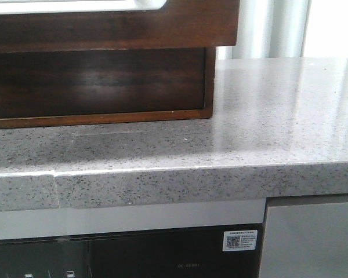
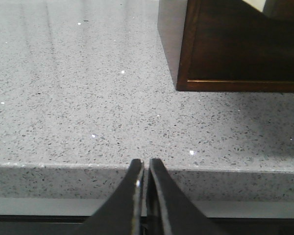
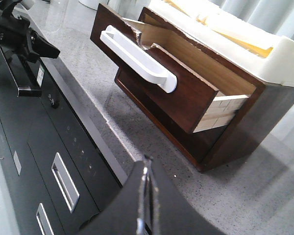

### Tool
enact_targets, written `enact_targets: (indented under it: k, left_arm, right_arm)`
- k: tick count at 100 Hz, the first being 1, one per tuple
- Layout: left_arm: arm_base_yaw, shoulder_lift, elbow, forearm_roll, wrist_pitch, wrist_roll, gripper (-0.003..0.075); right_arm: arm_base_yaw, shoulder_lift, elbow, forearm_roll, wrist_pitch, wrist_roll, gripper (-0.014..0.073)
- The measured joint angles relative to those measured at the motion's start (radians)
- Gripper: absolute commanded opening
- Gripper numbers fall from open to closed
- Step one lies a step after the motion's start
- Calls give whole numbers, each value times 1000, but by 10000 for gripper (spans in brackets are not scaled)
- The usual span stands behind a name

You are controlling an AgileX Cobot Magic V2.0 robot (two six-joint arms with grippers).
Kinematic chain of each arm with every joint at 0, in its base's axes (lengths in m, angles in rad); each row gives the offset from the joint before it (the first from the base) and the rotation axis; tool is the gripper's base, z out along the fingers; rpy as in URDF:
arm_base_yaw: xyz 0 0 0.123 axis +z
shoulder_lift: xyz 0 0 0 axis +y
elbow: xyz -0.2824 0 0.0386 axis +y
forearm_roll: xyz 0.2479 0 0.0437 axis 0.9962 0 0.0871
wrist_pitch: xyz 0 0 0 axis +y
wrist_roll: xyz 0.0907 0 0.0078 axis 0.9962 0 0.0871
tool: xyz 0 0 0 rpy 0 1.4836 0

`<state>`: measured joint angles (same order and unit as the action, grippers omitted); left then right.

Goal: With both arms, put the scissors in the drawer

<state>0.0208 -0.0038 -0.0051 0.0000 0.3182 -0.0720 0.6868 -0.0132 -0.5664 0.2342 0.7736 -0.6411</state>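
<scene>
The scissors are not in any view. The dark brown drawer (image 1: 104, 26) is pulled out of its wooden cabinet (image 1: 98, 81) at the back left of the grey speckled counter (image 1: 249, 116). In the right wrist view the drawer (image 3: 181, 103) stands open, with a white handle (image 3: 137, 56) and a pale inside. My left gripper (image 2: 146, 164) is shut and empty, level with the counter's front edge, to the left of the cabinet's corner (image 2: 186, 83). My right gripper (image 3: 147, 161) is shut and empty, over the counter's front edge, in front of the cabinet's right end. Neither gripper shows in the front view.
A black appliance front (image 3: 39, 147) with recessed handles sits under the counter; it carries a QR sticker (image 1: 239, 240). A block of whitish foam (image 3: 279, 49) lies on top of the cabinet. The left arm (image 3: 14, 34) shows dark at the far end of the counter edge.
</scene>
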Motion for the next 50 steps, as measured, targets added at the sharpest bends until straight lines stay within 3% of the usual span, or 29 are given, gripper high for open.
enact_targets:
  k: [50]
  left_arm:
    - [0,0,0,0,0,0,-19]
  right_arm:
    - [0,0,9,0,-17,0,-46]
